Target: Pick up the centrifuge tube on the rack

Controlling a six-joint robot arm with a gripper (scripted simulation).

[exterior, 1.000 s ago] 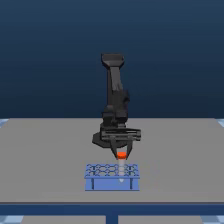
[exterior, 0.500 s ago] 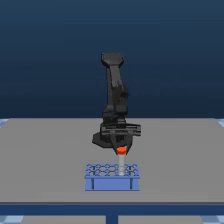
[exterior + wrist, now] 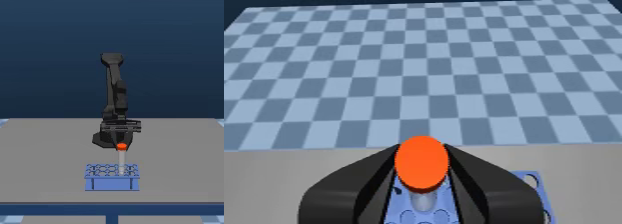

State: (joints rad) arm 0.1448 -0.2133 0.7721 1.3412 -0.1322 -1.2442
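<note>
Blue rack (image 3: 112, 183), tube (image 3: 121, 161) in pincer (image 3: 121, 145)

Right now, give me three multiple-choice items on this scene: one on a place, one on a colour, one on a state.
1. Where is the centrifuge tube?
A. Flat on the table
B. Upright over the rack, cap at the gripper
C. Beside the arm's base

2. What colour is the tube's cap?
A. Orange-red
B. Green
C. White

3. How does the gripper stand?
A. Wide open, far above the tube
B. Out of view
C. Fingers closed on either side of the cap

Answers: 1 B, the exterior view shows the tube standing below the gripper; 2 A, both views show it; 3 C, the wrist view shows dark fingers flanking the cap.
</note>
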